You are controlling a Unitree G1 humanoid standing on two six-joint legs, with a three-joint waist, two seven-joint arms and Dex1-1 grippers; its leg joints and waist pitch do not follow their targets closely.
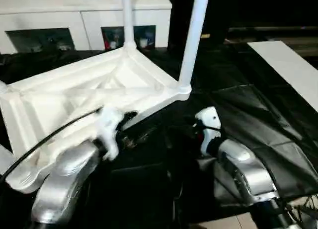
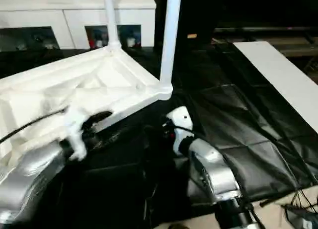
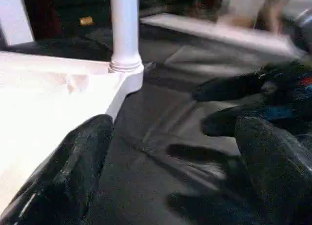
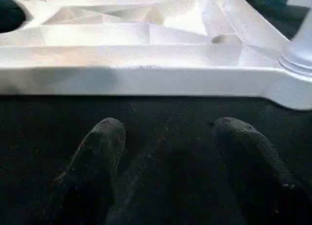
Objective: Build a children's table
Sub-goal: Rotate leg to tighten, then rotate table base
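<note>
1. Left eye view: the tabletop (image 1: 84,97) lies ribbed side up on the black sheet (image 1: 248,124), two legs (image 1: 193,40) upright in its far corners.
2. Left wrist view: the left gripper (image 3: 170,152) is spread wide at the tabletop's edge, grasping nothing.
3. Right wrist view: the right gripper (image 4: 165,142) is parted and empty, near the rim.
</note>
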